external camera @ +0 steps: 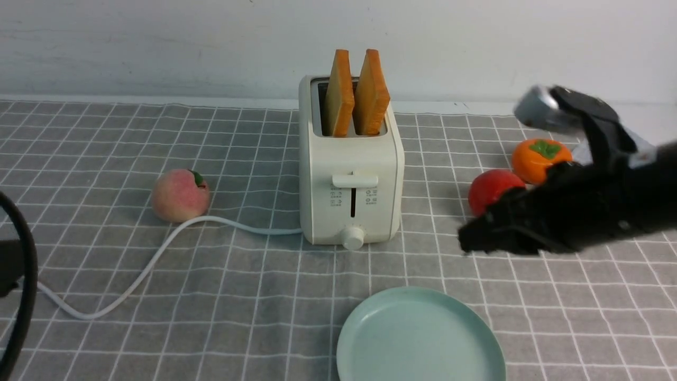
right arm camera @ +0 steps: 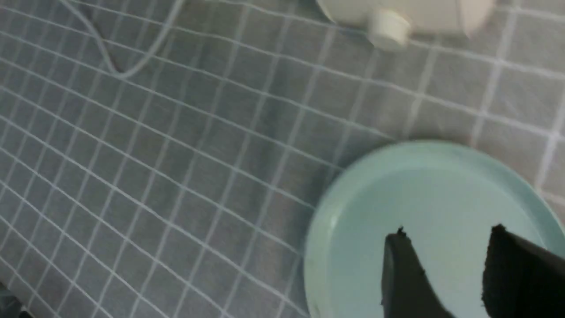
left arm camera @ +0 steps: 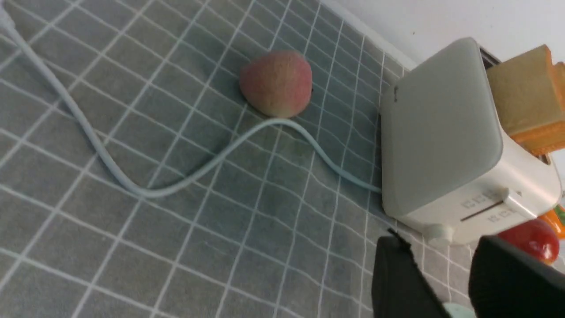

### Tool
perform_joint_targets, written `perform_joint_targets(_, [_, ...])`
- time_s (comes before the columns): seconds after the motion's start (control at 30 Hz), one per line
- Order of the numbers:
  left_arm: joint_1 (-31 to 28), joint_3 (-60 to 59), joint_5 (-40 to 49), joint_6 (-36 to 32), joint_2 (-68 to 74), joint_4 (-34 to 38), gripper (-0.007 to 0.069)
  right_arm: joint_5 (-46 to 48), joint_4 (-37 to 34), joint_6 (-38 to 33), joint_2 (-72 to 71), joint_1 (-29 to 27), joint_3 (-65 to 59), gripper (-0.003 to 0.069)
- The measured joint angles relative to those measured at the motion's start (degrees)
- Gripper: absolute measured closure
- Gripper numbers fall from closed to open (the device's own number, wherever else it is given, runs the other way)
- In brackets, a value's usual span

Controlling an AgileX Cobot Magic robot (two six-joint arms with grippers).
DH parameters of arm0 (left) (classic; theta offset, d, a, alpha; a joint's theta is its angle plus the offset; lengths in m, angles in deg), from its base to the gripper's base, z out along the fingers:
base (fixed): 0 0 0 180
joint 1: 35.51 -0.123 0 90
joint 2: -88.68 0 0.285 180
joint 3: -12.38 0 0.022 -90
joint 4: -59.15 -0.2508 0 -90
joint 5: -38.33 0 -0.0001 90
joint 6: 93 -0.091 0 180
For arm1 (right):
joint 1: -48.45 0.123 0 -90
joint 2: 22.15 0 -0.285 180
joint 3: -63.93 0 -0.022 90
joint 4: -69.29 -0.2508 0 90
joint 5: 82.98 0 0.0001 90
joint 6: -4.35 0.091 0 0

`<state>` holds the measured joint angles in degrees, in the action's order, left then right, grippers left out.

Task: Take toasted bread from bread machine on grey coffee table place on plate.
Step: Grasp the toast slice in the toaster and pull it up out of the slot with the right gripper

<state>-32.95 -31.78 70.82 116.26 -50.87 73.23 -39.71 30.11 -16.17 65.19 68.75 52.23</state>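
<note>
The cream-white bread machine [external camera: 349, 180] stands on the grey coffee table [external camera: 238, 317] at mid-table. Two slices of toasted bread [external camera: 339, 95] [external camera: 372, 92] stand upright in its slots. The empty mint-green plate [external camera: 420, 338] lies in front of it, slightly right. My right gripper [external camera: 468, 241], blurred, hangs right of the toaster, above the plate's far right side. In the right wrist view it [right arm camera: 446, 236] is open and empty over the plate [right arm camera: 397, 190]. My left gripper [left arm camera: 441, 251] is open and empty, raised and left of the toaster [left arm camera: 441, 145]; toast [left arm camera: 525, 101] shows there too.
A peach [external camera: 180, 194] lies left of the toaster, by the white power cord [external camera: 132, 280] that loops to the front left. A red fruit [external camera: 494, 190] and an orange persimmon [external camera: 540, 159] lie right of the toaster, behind my right arm. A white wall stands behind.
</note>
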Motion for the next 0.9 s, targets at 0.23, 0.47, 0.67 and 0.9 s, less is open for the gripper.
perform_joint_targets(0.23, [5.75, 0.0, 4.11, -10.37, 0.0, 6.06, 0.0385, -2.06, -0.2, -1.18, 17.54, -0.03, 26.8, 0.0251])
perform_joint_targets(0.47, [8.37, 0.0, 5.62, -12.02, 0.0, 7.03, 0.0385, -4.1, 1.9, -1.05, 31.73, -0.13, 43.91, 0.0185])
perform_joint_targets(0.67, [8.53, 0.0, 7.41, -12.02, 0.0, 8.69, 0.0385, -8.33, 6.74, -0.99, 38.84, -0.61, 48.45, 0.018])
perform_joint_targets(0.9, [8.53, 0.0, 8.01, -12.02, 0.0, 8.91, 0.0385, -9.35, 7.94, -0.8, 39.94, -1.52, 48.63, 0.0177])
